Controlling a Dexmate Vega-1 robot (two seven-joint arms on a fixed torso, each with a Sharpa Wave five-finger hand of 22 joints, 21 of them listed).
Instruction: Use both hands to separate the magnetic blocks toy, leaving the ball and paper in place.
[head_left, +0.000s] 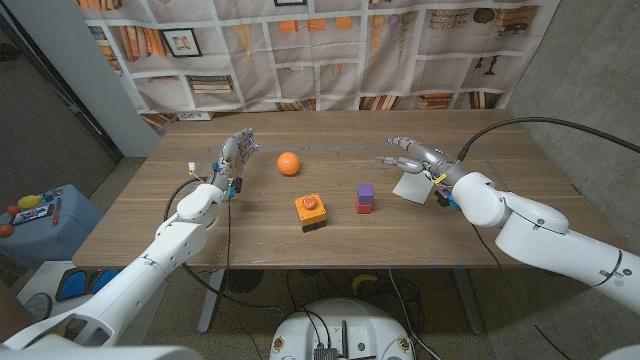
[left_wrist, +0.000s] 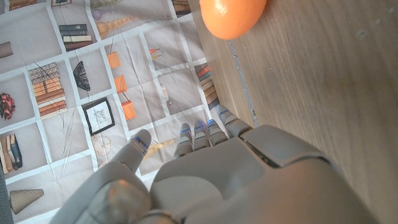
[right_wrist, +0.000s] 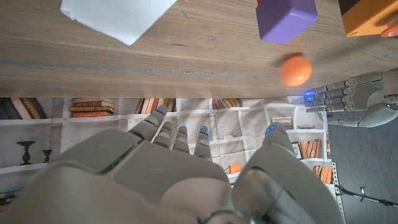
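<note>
While both hands (head_left: 236, 155) (head_left: 415, 157) hover with fingers apart, bring them to the blocks (head_left: 365, 197) at four o'clock of the ball (head_left: 288, 163).

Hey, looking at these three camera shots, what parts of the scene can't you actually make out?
- Blocks toy: head view, too small to see the join; right wrist view, cut off by the edge.
- Orange box: right wrist view, cropped at the corner.
- Ball: left wrist view, cut by the edge.
- Paper: head view, right hand partly covers it.

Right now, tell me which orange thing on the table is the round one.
The orange ball, near the left hand. The other orange thing, the box with a red button, is square and sits beside the purple-and-red blocks.
</note>
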